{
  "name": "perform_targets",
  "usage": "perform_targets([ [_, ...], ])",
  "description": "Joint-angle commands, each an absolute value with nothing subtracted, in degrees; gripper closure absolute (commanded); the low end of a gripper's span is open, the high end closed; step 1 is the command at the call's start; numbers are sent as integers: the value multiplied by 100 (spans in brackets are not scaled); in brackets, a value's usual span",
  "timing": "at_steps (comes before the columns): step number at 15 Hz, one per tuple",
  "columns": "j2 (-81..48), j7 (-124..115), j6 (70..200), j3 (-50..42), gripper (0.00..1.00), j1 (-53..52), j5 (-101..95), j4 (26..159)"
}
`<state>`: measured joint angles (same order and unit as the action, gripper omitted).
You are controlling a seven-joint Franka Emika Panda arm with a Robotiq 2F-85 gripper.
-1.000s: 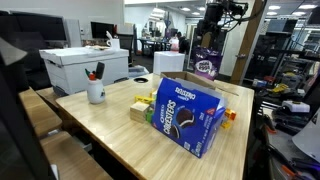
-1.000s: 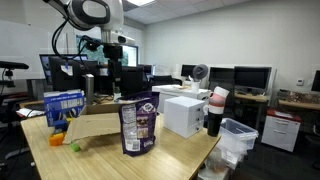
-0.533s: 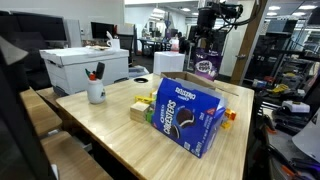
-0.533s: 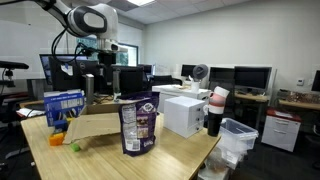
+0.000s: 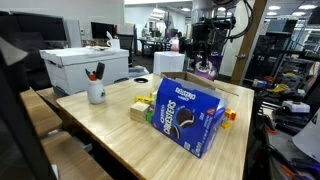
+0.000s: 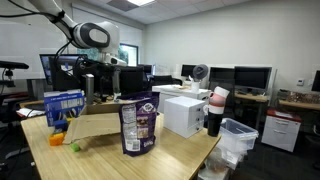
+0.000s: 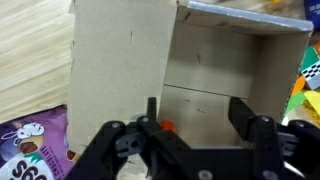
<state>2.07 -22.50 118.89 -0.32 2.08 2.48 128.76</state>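
Only the wrist view shows me the gripper point(image 7: 195, 120) clearly: jaws wide apart, holding nothing, hovering over the open cardboard box point(image 7: 220, 60). In an exterior view that box point(image 6: 95, 125) lies flat on the table point(image 6: 180, 150), with the purple snack bag point(image 6: 137, 125) upright just beside it. From the opposite side, the Oreo box point(image 5: 190, 115) hides most of it. The mug point(image 5: 96, 92) stands well apart, left. I cannot identify the small orange item point(image 7: 167, 126) near one finger.
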Motion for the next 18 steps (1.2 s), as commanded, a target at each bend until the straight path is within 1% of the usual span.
perform_targets([
  [1, -60, -2349, 11630, -76, 55, 199, 359, 12639],
  [4, -140, -2405, 11656, -106, 71, 194, 367, 12576],
  [5, -146, -2297, 11618, -114, 75, 192, 387, 12553],
  [6, -162, -2147, 11543, -123, 83, 193, 440, 12509],
  [7, -172, -1961, 11525, -130, 87, 199, 489, 12495],
  [8, -194, -1793, 11509, -133, 93, 204, 509, 12478],
  [9, -221, -1663, 11518, -136, 96, 207, 507, 12471],
  [11, -372, -1429, 11578, -160, 100, 217, 314, 12444],
  [13, -469, -1299, 11624, -185, 100, 224, 190, 12427],
  [15, -594, -1210, 11606, -218, 97, 224, 37, 12373],
  [18, -731, -1118, 11636, -255, 98, 216, -136, 12351],
])
